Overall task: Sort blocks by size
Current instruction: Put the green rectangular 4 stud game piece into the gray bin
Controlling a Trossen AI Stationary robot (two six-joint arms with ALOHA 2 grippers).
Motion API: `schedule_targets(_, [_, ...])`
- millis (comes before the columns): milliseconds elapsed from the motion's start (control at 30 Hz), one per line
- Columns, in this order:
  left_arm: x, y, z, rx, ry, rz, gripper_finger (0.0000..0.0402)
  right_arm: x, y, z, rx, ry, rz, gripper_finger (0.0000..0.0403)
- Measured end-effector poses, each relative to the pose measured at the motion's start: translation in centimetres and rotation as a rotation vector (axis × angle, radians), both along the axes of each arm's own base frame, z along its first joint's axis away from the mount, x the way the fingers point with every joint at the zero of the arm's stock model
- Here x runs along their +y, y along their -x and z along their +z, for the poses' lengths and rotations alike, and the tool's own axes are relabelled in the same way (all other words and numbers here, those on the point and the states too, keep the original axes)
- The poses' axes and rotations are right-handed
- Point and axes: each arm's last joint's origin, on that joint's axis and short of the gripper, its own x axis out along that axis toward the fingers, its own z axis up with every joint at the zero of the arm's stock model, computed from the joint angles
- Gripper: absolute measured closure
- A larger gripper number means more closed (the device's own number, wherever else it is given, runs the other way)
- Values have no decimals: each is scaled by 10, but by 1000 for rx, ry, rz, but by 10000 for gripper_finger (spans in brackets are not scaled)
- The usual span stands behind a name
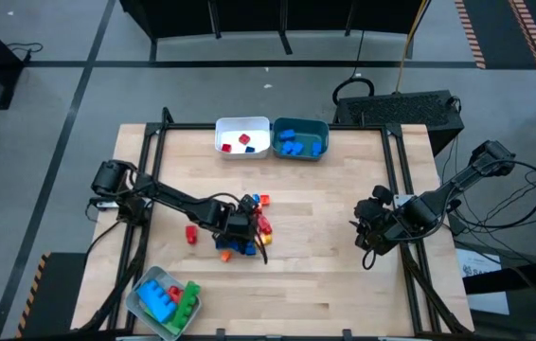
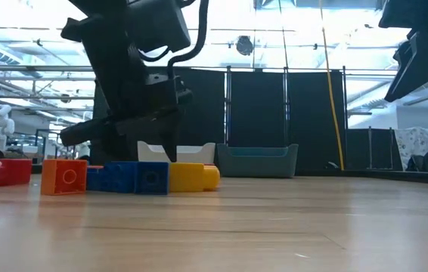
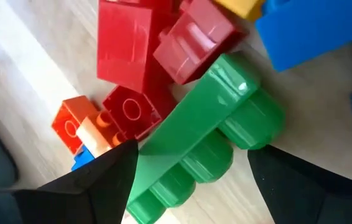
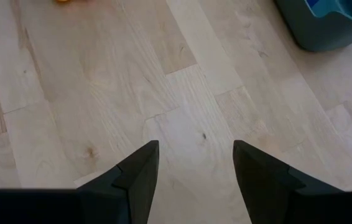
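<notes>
Green was what your left gripper (image 3: 191, 174) had between its fingers: a long studded green brick (image 3: 204, 146), glossy plastic with rounded studs. The dark fingers stood wide on either side of it, not yet closed on its sides, down in the pile of blocks (image 1: 249, 225) at mid-table. Red bricks (image 3: 157, 46) and a small orange one (image 3: 70, 121) lay just beside it, with blue ones at the far edge of the pile. Your right gripper (image 4: 194, 165) hung apart over bare pale wood near the right side, fingers spread with nothing between them. At the far edge, the white bin (image 1: 242, 138) had a few small red and blue pieces, and the teal bin (image 1: 300, 138) held blue ones. The clear-grey bin (image 1: 162, 302), near left, held blue and green bricks.
</notes>
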Motion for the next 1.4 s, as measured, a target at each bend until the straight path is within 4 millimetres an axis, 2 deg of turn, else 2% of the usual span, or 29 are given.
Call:
schedule_targets(267, [10,-7,-8,-1,22,30,104,0,0,0,0,-1,-1,211])
schedule_targets(467, [10,-8,-19,42,25,28,153,0,0,0,-2,-3,-2,211])
schedule_targets(700, [10,-7,-18,26,26,64,218,0,0,0,-3,-4,-3,211])
schedule_targets(867, [10,-8,-17,-2,20,135,219,0,0,0,-3,-4,-2,211])
schedule_targets(1000, [6,-11,-2,-43,-2,187,226,0,0,0,-3,-4,-2,211])
schedule_targets(1100, [5,-24,23,-173,-34,244,244,0,0,0,-3,-3,-2,211])
schedule_targets(1267, [16,-38,51,-322,-66,371,268,0,-1,1,-18,15,-6,211])
schedule_targets(1400, [22,-38,67,-364,-4,421,302,0,-1,1,-16,16,-1,211])
